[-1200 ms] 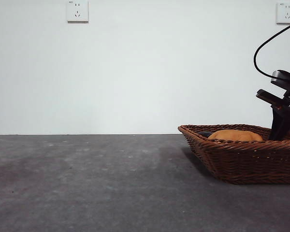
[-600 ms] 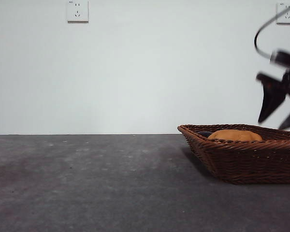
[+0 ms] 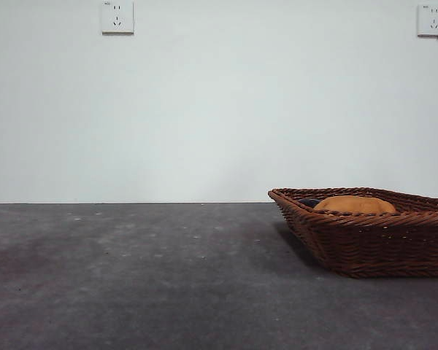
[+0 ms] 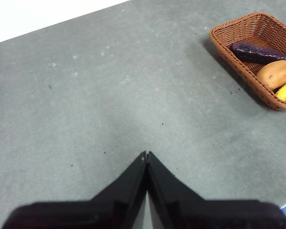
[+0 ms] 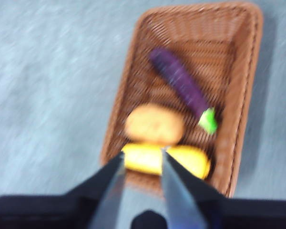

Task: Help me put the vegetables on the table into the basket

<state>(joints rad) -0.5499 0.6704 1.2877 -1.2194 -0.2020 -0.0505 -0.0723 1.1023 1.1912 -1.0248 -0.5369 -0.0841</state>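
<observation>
A: Where are the vegetables?
B: Eggplant (image 5: pixel 179 84), potato (image 5: pixel 155 124), corn (image 5: pixel 181 161) lie in the basket (image 5: pixel 243 95), under the right tool (image 5: pixel 140 160), open, empty.
A: The left tool (image 4: pixel 146 155)?
B: Shut, well away over bare bench (image 4: pixel 109 95).

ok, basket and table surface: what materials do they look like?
Basket: woven wicker or rattan, reddish-brown, slight sheen; interlaced strands and a braided rim show in the front view. Could be synthetic weave, can't tell. Table: dark grey, matte, mottled with pale scuffs, looks like a stone- or concrete-effect board or laminate; the actual substrate isn't visible.
</observation>
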